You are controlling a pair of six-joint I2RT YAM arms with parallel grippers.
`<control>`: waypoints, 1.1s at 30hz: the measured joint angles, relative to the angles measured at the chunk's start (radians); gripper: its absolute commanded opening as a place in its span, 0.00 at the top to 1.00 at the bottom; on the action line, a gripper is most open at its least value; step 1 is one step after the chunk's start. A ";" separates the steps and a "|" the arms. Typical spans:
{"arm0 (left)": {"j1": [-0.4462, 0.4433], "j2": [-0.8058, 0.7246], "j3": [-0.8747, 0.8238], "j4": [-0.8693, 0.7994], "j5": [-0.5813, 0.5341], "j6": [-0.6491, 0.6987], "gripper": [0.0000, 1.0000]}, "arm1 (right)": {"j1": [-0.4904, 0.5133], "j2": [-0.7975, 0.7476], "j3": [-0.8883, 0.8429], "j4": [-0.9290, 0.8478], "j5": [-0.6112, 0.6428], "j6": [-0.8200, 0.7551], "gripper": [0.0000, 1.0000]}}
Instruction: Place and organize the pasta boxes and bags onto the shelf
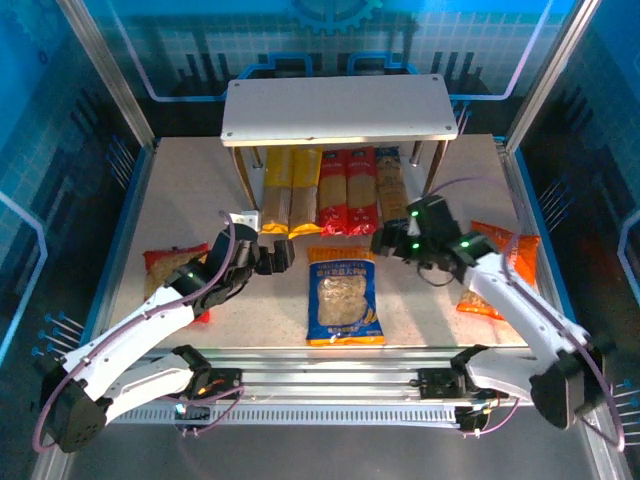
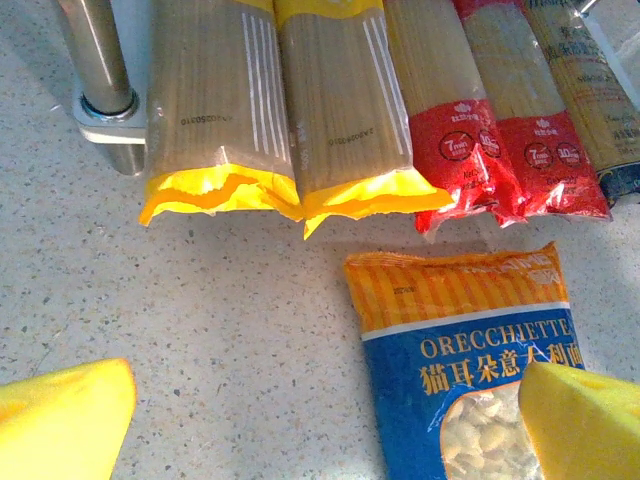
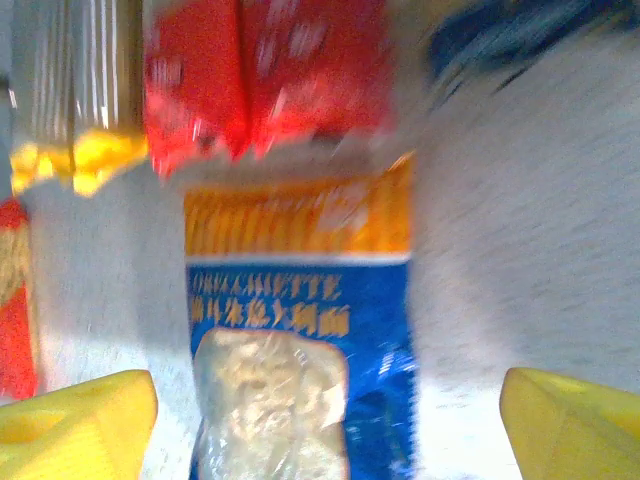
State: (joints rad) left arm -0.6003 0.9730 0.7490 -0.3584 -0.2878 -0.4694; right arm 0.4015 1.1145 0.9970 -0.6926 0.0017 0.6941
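Observation:
The shelf [image 1: 340, 110] stands at the back. Under its top board lie five pasta boxes side by side: two yellow [image 1: 278, 190] [image 1: 305, 190], two red [image 1: 333, 190] [image 1: 361, 190], one blue [image 1: 392, 185]. The blue bag with orange edges [image 1: 343, 293] lies flat on the table in front of them. A red bag [image 1: 165, 268] sits at the left, half under my left arm, and an orange bag [image 1: 500, 265] at the right. My left gripper [image 1: 275, 255] hovers open beside the blue bag's [image 2: 470, 360] far left corner. My right gripper [image 3: 320, 430] is open above that bag [image 3: 300, 330], holding nothing.
A shiny metal shelf leg [image 2: 100, 70] stands just left of the yellow packs [image 2: 220, 100]. Blue enclosure walls and a raised frame [image 1: 130, 200] border the speckled table [image 1: 200, 190]. The right wrist view is motion-blurred.

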 measured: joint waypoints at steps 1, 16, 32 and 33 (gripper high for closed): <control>0.000 0.000 0.000 0.000 0.002 0.000 0.01 | -0.039 -0.021 0.026 -0.041 0.027 -0.023 0.10; 0.008 0.010 0.000 0.005 0.048 0.009 0.01 | -0.652 0.112 0.095 -0.262 0.228 -0.299 0.00; 0.035 0.078 0.018 0.007 0.070 0.032 0.01 | -0.789 0.395 0.067 -0.151 0.152 -0.341 0.00; 0.035 0.080 0.021 0.008 0.072 0.032 0.01 | -0.789 0.411 0.067 -0.145 0.151 -0.341 0.00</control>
State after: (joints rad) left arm -0.5655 1.0534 0.7700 -0.3508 -0.2153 -0.4377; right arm -0.3874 1.5257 1.0641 -0.8375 0.1524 0.3534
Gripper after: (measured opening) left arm 0.992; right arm 0.996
